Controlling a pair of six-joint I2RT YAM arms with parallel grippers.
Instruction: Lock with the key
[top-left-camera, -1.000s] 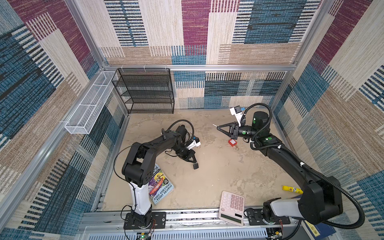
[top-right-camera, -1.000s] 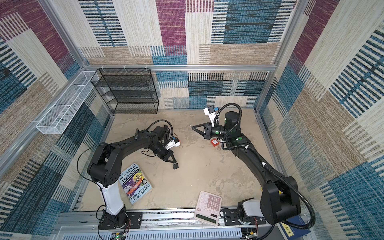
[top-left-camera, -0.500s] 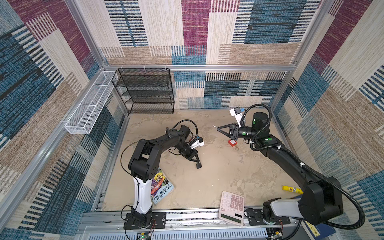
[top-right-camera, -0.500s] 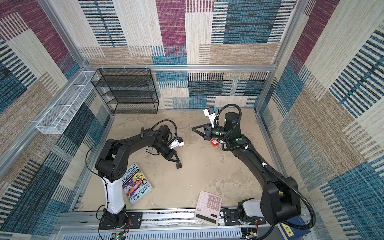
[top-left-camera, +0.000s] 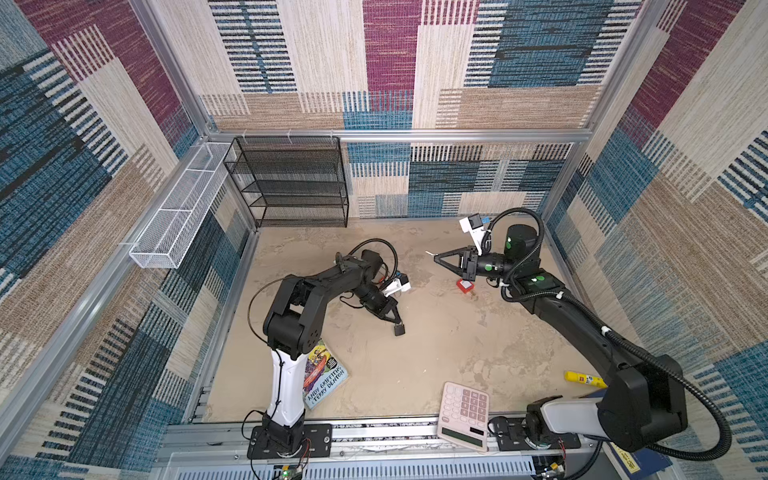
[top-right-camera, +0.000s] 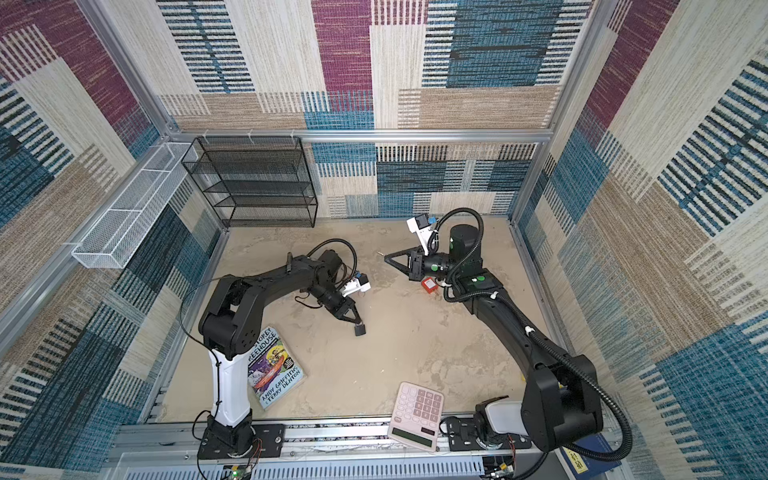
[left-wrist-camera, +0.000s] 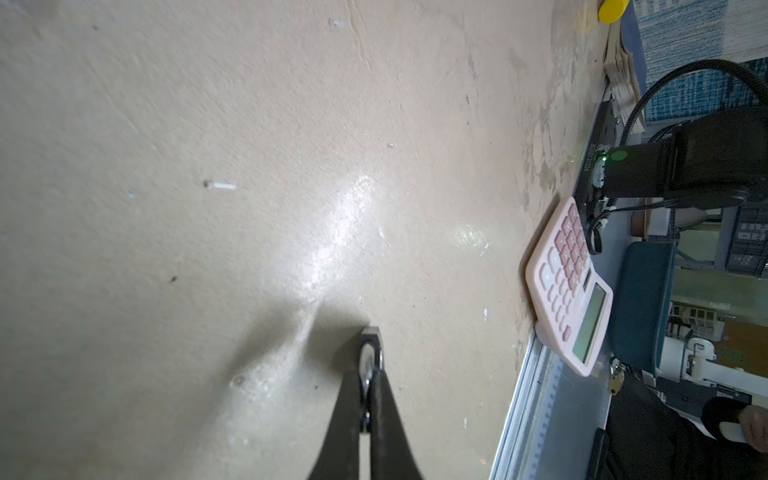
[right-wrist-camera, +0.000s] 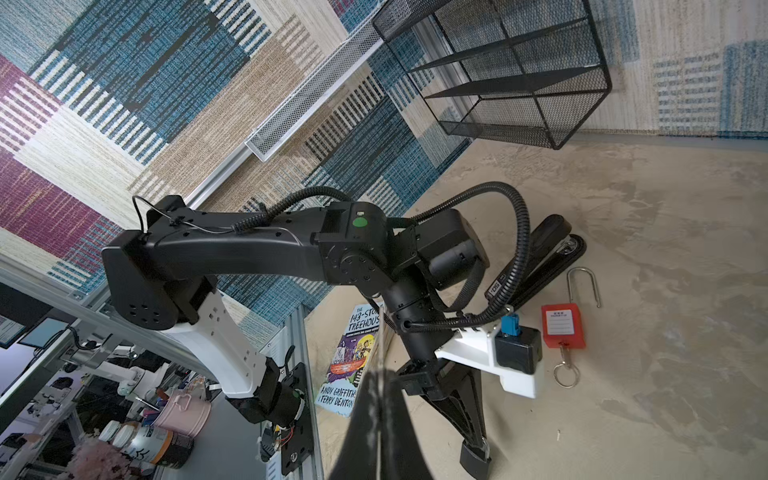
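My left claw (top-left-camera: 394, 319) is clenched on the shackle of the black padlock (top-left-camera: 399, 330). The padlock hangs body-down, just above or on the counter (top-left-camera: 415, 365) — I can't tell which. My right claw (top-left-camera: 437, 258) is pinched shut on a thin pale sliver I take for the key (top-left-camera: 429, 252), held up in the air and well apart from the padlock.

To join them well, I'd first turn the left wrist so the keyhole end faces the right claw; as it hangs, that end seems to point at the counter. Then I'd bring the key in slowly along the keyway, blade squared to the slot — the padlock may swing on its shackle, so a skewed push would just shove it aside. The red lock (top-left-camera: 464, 285) lies on the counter under the right arm, and I'd steer clear of it.
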